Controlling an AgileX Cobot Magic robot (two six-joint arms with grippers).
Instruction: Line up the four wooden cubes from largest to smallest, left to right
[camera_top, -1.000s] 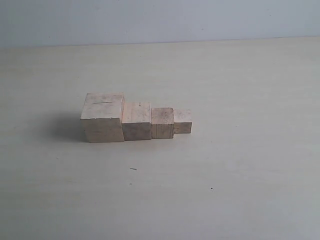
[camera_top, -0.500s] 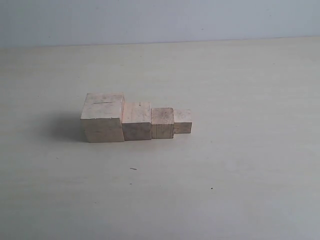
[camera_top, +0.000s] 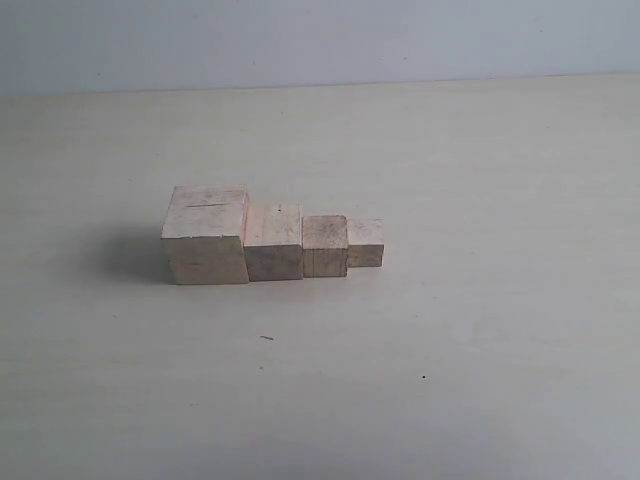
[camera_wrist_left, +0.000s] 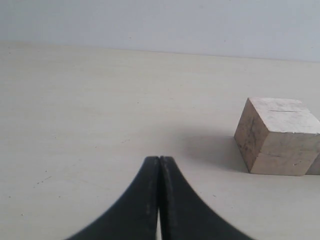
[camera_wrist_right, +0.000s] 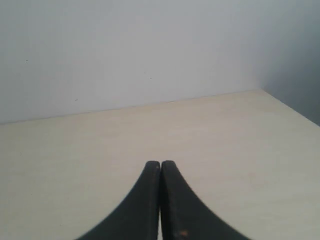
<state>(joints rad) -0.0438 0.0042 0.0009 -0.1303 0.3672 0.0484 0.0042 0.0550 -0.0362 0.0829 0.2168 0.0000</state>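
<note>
On the pale, cream-coloured table (camera_top: 470, 330), left of centre in the exterior view, the four wooden cubes stand in a single row. From left to right they run: largest cube (camera_top: 205, 235), second cube (camera_top: 273, 243), third cube (camera_top: 325, 246), smallest cube (camera_top: 365, 243). Each one appears to touch its neighbour, with no gap visible between them. All four sit flat and upright on the surface. The front faces line up closely, though the smallest sits slightly further back. A thin dark slit (camera_top: 206, 205) marks the top face of the largest cube. The wood is light and unpainted, with faint smudging on the sides.

The table surface is matt and plain, with very faint grain. A soft shadow (camera_top: 135, 255) falls on it to the left of the largest cube. Two small dark specks (camera_top: 267, 338) lie on the surface in front of the row, well apart from the cubes. Behind the table's far edge stands a plain grey-blue wall (camera_top: 320, 40), evenly lit and unmarked.

The left gripper (camera_wrist_left: 159, 160) is fully closed, its black fingers pressed together, and has hold of nothing. It sits well above bare table, with the largest cube off to one side and well apart from it.

The right gripper (camera_wrist_right: 160, 164) is likewise fully closed and empty. It faces bare table and the wall; no cube appears in its view. Neither gripper shows in the exterior view.
</note>
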